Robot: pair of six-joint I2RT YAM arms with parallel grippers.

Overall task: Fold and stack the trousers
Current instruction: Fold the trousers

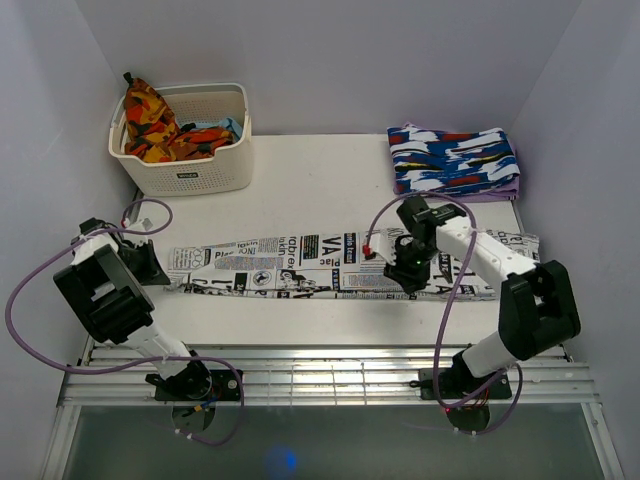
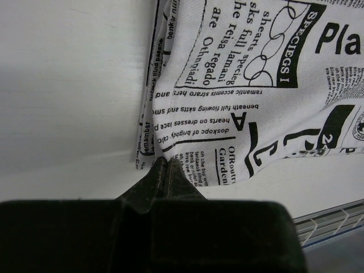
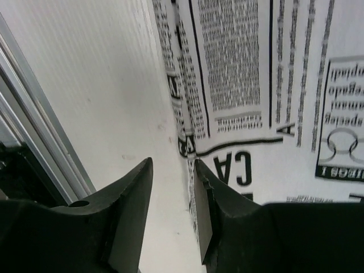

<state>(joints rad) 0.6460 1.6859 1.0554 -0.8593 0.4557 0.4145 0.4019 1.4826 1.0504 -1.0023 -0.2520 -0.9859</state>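
The trousers (image 1: 300, 265), white with black newspaper print, lie flat as one long strip across the table. My left gripper (image 1: 157, 266) is at their left end. In the left wrist view the gripper (image 2: 165, 161) is shut, its tips pinched on the near corner of the hem of the trousers (image 2: 256, 85). My right gripper (image 1: 410, 277) is over the strip's near edge, right of the middle. In the right wrist view the gripper (image 3: 173, 165) is open and straddles the edge of the trousers (image 3: 256, 85), with one finger above the cloth and one over bare table.
A white basket (image 1: 232, 92) at the back left holds an orange-red-yellow patterned cloth (image 1: 150, 120). A folded blue-white-red garment (image 1: 455, 160) lies at the back right. A metal rail (image 1: 330, 372) runs along the table's near edge. White walls close in on both sides.
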